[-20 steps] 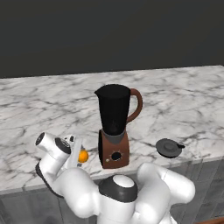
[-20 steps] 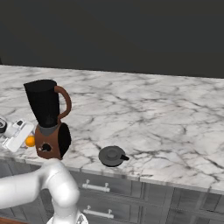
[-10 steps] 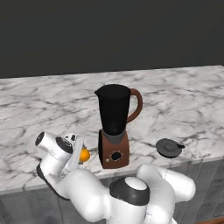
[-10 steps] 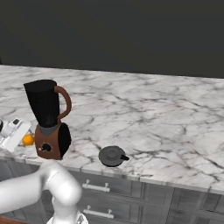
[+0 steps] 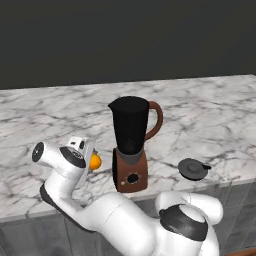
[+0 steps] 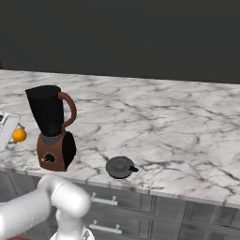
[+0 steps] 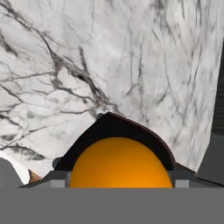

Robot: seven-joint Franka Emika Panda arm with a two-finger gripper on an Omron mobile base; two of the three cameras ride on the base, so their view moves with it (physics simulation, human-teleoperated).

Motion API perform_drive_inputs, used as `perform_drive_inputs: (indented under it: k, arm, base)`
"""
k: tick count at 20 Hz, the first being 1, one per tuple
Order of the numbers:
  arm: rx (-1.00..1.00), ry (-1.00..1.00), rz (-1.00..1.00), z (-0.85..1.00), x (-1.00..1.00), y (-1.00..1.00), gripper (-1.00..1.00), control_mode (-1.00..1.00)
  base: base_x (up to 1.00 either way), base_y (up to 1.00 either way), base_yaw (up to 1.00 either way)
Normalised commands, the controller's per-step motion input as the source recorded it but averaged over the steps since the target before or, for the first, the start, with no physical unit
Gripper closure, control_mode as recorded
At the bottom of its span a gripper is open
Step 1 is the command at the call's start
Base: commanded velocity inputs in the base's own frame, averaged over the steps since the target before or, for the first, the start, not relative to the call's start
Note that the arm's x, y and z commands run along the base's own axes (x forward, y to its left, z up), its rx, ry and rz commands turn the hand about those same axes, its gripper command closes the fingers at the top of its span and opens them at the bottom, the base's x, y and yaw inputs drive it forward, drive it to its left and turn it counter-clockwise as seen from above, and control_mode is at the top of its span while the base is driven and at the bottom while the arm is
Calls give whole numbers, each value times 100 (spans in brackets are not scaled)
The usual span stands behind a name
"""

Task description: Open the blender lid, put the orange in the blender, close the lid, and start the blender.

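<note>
Gripper (image 5: 89, 156): we saw it clamped on the orange (image 5: 95, 161), left of the blender (image 5: 131, 145).
Lid (image 5: 192, 168): we noted it off, on the counter (image 5: 210, 120).

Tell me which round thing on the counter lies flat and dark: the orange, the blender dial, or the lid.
The blender lid: a flat dark disc lying on the marble, right of the blender. The orange is a bright ball; the dial faces outward on the base.
</note>
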Motion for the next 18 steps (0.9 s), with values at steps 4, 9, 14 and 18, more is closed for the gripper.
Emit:
perform_drive_inputs:
  k: [4, 9, 14, 18]
  arm:
    - [7, -27, 0, 100, -25, 0, 100, -100]
    - [9, -27, 0, 100, -26, 0, 100, -100]
    - [13, -23, -5, 95, -24, 0, 100, -100]
    - [17, -23, -6, 73, -10, -15, 100, -100]
  base:
    - [0, 0, 0]
    - [0, 0, 0]
    - [0, 0, 0]
    - [0, 0, 0]
